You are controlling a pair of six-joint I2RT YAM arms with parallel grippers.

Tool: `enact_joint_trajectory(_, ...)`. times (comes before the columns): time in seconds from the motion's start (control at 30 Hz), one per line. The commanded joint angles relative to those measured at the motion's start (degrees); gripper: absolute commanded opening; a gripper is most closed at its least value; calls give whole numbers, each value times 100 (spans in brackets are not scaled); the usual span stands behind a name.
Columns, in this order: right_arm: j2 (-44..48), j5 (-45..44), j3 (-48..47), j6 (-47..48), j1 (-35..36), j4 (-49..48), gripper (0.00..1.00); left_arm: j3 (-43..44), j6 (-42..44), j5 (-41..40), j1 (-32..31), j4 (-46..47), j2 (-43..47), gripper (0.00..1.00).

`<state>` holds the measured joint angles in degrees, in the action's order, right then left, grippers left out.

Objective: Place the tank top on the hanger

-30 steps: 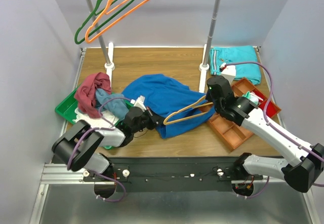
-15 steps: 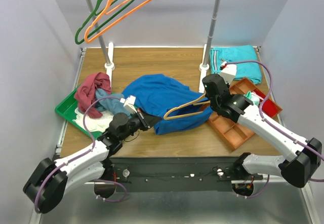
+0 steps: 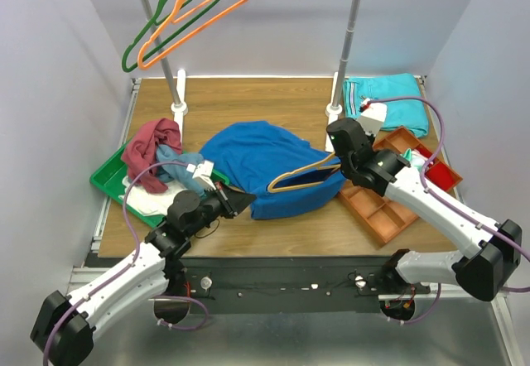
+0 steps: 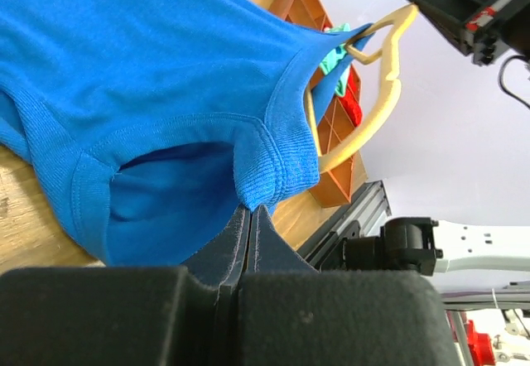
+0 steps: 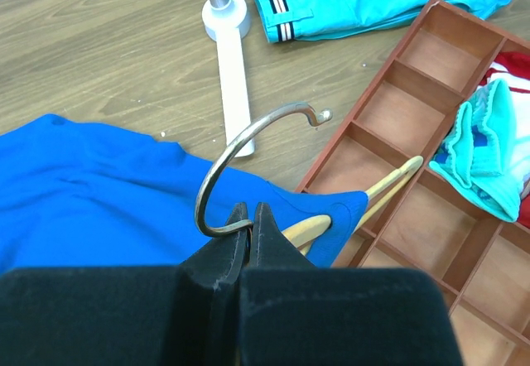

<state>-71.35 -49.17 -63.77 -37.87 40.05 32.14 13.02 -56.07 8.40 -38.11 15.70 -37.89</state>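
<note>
The royal blue tank top (image 3: 265, 163) lies on the table's middle, partly lifted. My left gripper (image 3: 247, 201) is shut on one ribbed shoulder strap (image 4: 277, 163) at the top's near edge. The yellow hanger (image 3: 300, 178) lies across the top's right side. One arm passes through the other strap (image 5: 346, 217). My right gripper (image 3: 338, 161) is shut on the hanger's metal hook (image 5: 240, 155) at its base. In the left wrist view the hanger (image 4: 368, 113) shows beyond the strap.
A brown divided tray (image 3: 389, 192) holding cloths stands at the right. A folded turquoise garment (image 3: 383, 101) lies at the back right. A green tray (image 3: 108, 182) with a maroon cloth (image 3: 149, 151) is at the left. Two rack poles (image 3: 349, 26) rise behind, carrying orange and green hangers (image 3: 190, 18).
My left arm has drawn back toward the near left, pulling the strap with it. My right gripper has held the hanger nearly still.
</note>
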Motion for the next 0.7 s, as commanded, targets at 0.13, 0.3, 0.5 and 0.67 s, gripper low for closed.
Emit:
enact_joint_trajectory(0.13, -221, -699, -127, 104, -77, 504, 1, 306, 316, -269, 5, -437, 414, 0)
enact_joint_trajectory(0.3, -265, -691, -215, 95, -77, 521, 1, 666, 457, -67, 5, -393, 221, 0)
enact_joint_trajectory(0.5, -265, -726, -303, 122, -77, 486, 1, 1044, 738, 179, 5, -515, 37, 0)
enact_joint_trajectory(0.67, -256, -717, -408, 139, -77, 512, 1, 1195, 1019, 364, 5, -1042, -69, 0)
